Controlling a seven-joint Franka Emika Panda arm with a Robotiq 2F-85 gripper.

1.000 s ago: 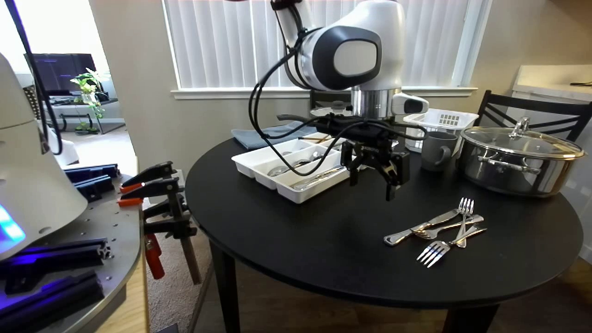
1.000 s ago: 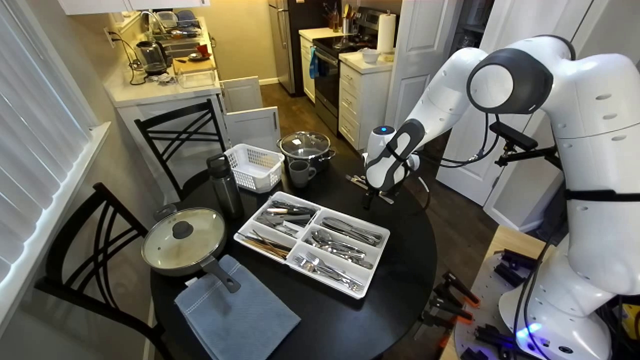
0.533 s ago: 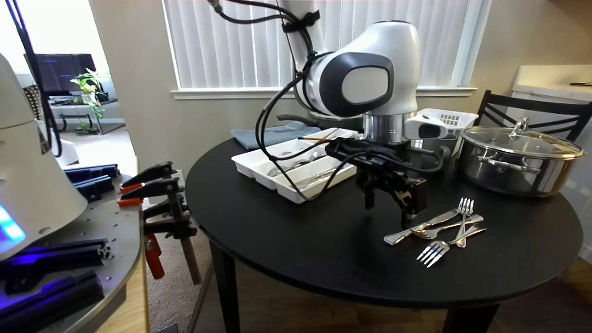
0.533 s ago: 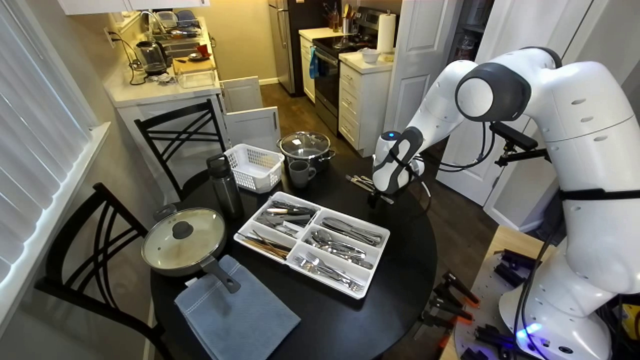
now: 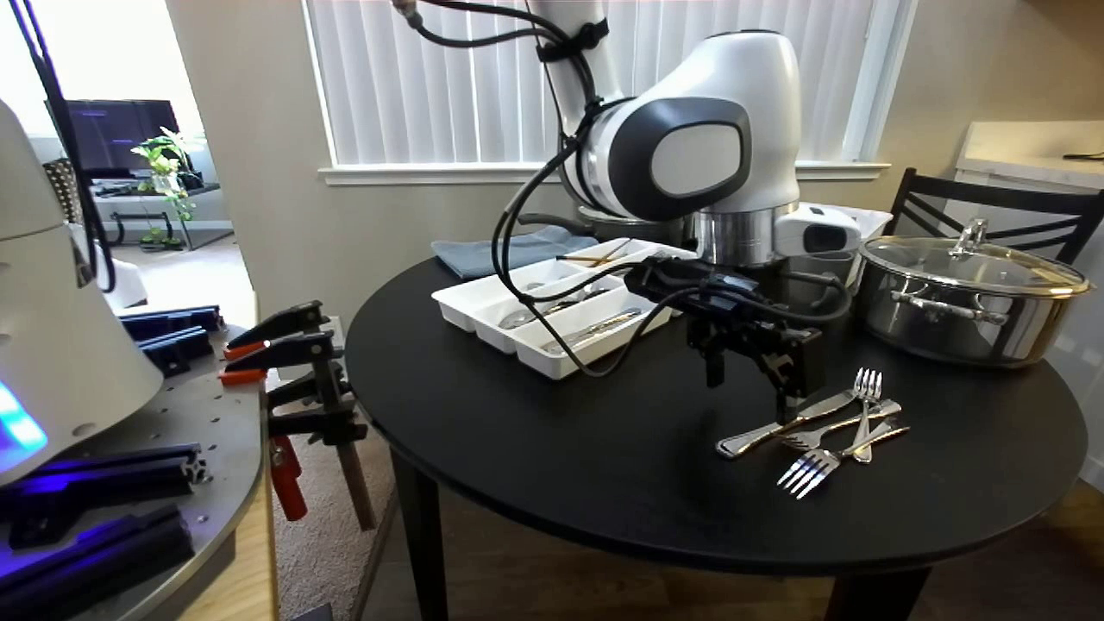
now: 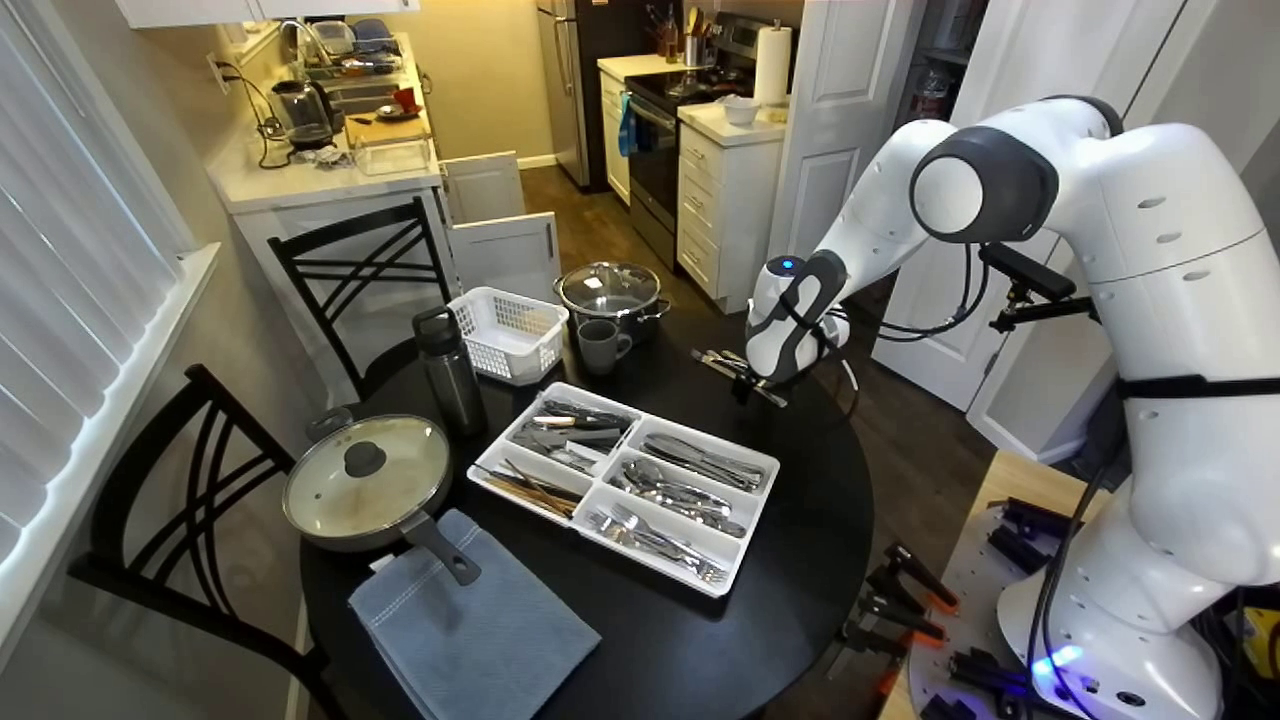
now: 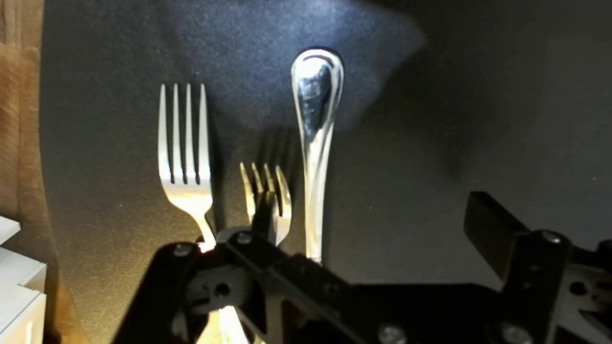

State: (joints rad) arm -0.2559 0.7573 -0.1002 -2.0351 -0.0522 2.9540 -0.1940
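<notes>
My gripper (image 5: 750,392) is open, pointing down over the round black table (image 5: 621,483), with nothing held. In an exterior view one fingertip overlaps the edge of a loose pile of silver cutlery; whether it touches is unclear. In the wrist view a knife's handle (image 7: 315,119) runs between the widely spread fingers, nearer the left one. That left finger (image 7: 262,215) partly covers a small fork (image 7: 285,222). Farther left lies a larger fork (image 7: 186,191), its handle hidden behind the gripper. Another fork (image 5: 868,385) has its tines beyond the knife.
Nearby stands a white cutlery tray (image 5: 539,362) with several filled compartments. A steel pot (image 5: 949,328), grey mug (image 6: 598,350), white basket (image 6: 515,355) and dark bottle (image 6: 455,385) stand around it. A lidded pan (image 6: 370,510) rests with its handle over a blue cloth (image 6: 490,630).
My gripper has come down and across the table, away from the tray and over the cutlery pile, slowing in the last half second. It stays open. The cutlery has not moved.
</notes>
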